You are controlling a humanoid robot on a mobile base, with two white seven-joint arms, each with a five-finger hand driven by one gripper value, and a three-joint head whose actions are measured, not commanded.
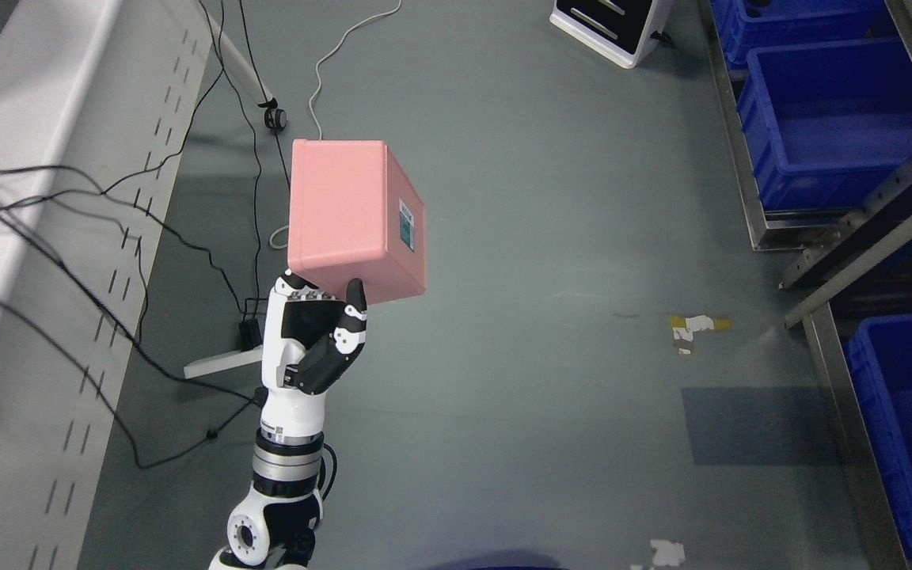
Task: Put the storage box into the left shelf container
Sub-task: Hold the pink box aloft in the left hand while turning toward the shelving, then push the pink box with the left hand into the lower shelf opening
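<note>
My left hand (321,305) comes up from the bottom left and is shut on a pink storage box (349,218). It holds the box by its lower edge, raised above the grey floor. The thumb (349,321) presses the box's near face. The box has a small label (407,226) on its right side. Blue shelf containers (828,119) sit in a metal rack (875,206) at the right, well apart from the box. My right hand is out of view.
A white perforated panel (36,261) with black cables (115,317) runs along the left. A white wheeled stand leg (246,75) and a white device (610,28) stand at the top. Another blue bin (911,427) is at the lower right. Tape scraps (693,326) lie on the floor.
</note>
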